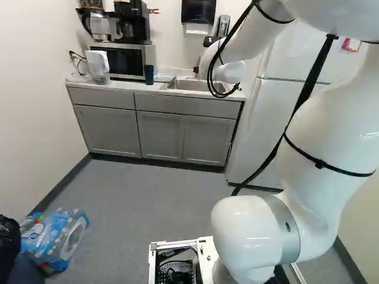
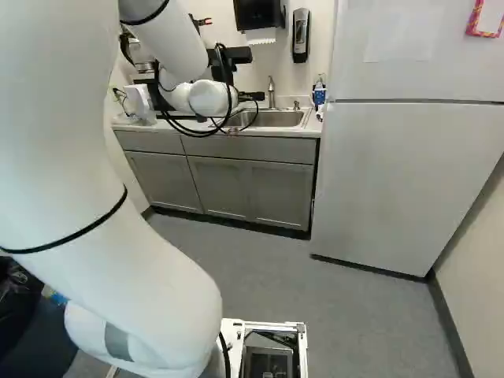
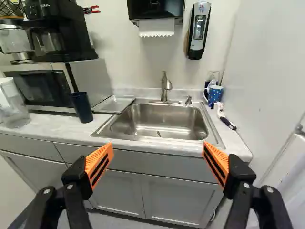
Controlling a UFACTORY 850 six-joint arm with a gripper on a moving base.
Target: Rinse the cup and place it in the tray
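Taking the sink (image 3: 164, 107) as the hub of a clock, with twelve towards the wall, the gripper (image 2: 257, 75) is hovering at six, facing the basin; its pincer is standing spread wide, with the orange pads (image 3: 99, 164) well apart. The dark blue cup (image 3: 82, 107) is standing upright on the counter (image 3: 52, 126) at nine o'clock, near the basin, and the tray (image 3: 113, 104) is lying flat at ten, between cup and sink; whether cup and tray are touching, I cannot tell. The faucet (image 3: 165, 88) is rising at twelve, with a small pump (image 3: 188, 100) standing at one. A blue mug with white dots (image 3: 215, 95) is sitting at two, and a brush (image 3: 224, 116) is lying at three. Beyond the cup, towards ten, the microwave (image 3: 40, 86) is carrying a black coffee maker (image 3: 62, 31), while a clear pitcher (image 3: 15, 112) is standing farther out at nine. On the wall past twelve, a paper towel (image 3: 157, 27) is hanging from its dispenser (image 3: 155, 8). At eight o'clock in the left base view, wrapped bottles (image 1: 54, 236) are resting on the floor (image 1: 142, 201).
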